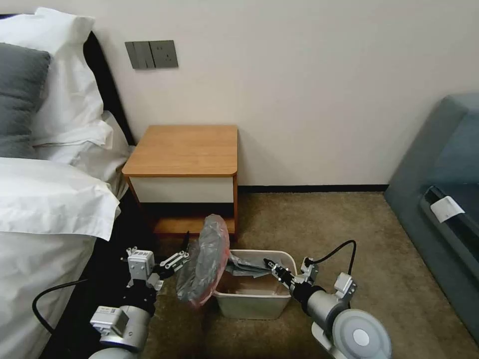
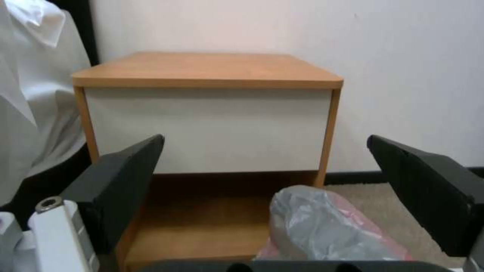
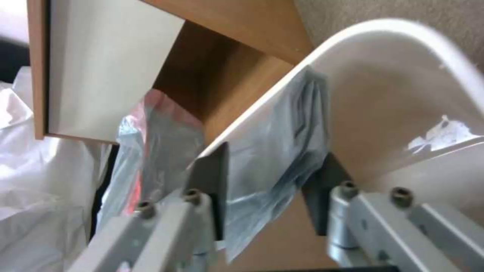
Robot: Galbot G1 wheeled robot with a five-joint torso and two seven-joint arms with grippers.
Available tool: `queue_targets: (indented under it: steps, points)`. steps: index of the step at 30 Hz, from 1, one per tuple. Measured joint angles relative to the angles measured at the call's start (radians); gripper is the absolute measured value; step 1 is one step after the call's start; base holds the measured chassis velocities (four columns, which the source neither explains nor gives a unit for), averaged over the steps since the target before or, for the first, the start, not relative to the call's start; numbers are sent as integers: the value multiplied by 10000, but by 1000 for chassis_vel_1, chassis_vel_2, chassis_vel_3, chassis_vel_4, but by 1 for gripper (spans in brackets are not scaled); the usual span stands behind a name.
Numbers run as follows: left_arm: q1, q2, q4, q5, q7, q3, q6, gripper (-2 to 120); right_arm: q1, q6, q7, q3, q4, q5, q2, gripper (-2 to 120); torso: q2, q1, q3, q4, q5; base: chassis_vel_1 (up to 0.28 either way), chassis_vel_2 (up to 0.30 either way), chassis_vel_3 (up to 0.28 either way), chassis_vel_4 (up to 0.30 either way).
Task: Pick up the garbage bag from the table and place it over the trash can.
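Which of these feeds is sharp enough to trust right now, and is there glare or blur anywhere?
Head view: evenly lit and sharp; garbage bag and trash can read clearly. Left wrist view: soft throughout, the left tool fingers near the lens blurred, deep shadow under the table drawer. Right wrist view: right tool out of focus close up, bin wall washed out bright.

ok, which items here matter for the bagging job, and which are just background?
Job: translucent grey plastic garbage bag; cream plastic trash can; orange-brown wooden table; right gripper opening around bag; open left gripper.
Background: white bed pillows; grey wall switches.
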Motion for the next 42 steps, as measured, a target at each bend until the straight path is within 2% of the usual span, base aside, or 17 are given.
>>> queue_targets:
  steps: [4, 5, 8, 9, 11, 13, 15, 18, 26, 31, 42]
  points:
    - [-3, -21, 35, 26, -4, 65, -11, 100, -122, -17, 19, 202, 171, 70, -63, 52, 0, 0, 0, 0, 0, 0, 0, 0, 0]
    - [-3, -21, 35, 26, -4, 65, -11, 100, -122, -17, 19, 202, 171, 70, -63, 52, 0, 0, 0, 0, 0, 0, 0, 0, 0]
    - [-16, -23, 81, 31, -7, 93, -25, 100, -250, -51, 81, 313, 398, 186, -115, 68, 0, 0, 0, 0, 0, 0, 0, 0, 0]
    - [-16, -23, 81, 31, -7, 93, -25, 100, -250, -51, 81, 313, 398, 186, -115, 68, 0, 0, 0, 0, 0, 0, 0, 0, 0]
    - [-30, -23, 113, 34, -8, 128, -34, 100, -360, -67, 202, 380, 690, 335, -144, 79, 0, 0, 0, 0, -1, 0, 0, 0, 0]
    - [-37, -23, 123, 34, -9, 145, -35, 100, -395, -77, 274, 413, 814, 412, -153, 82, 0, 1, 0, 0, 0, 0, 0, 0, 0]
    - [-61, -11, 151, 35, -9, 183, -35, 100, -442, -116, 496, 529, 1221, 604, -201, 93, 0, 0, 0, 0, 0, 0, 0, 0, 0]
    - [-78, 22, 208, 36, -9, 198, -35, 100, -456, -182, 818, 693, 1702, 908, -275, 100, 0, 0, 0, 0, 0, 0, 0, 0, 0]
    - [-140, 88, 302, 35, -9, 233, -43, 100, -689, -239, 1297, 894, 2762, 1154, -517, 100, 0, 0, 0, 0, -1, 0, 0, 0, 0]
    - [-168, 163, 374, 30, -11, 301, -36, 100, -709, -227, 1377, 928, 2955, 1139, -513, 100, 0, 0, 0, 0, 0, 0, 0, 0, 0]
    - [-272, 615, 526, 45, -123, 1147, 435, 100, -670, -104, 1426, 1084, 3097, 872, -476, 100, -1, 0, 0, 0, 0, 0, 0, 0, 0]
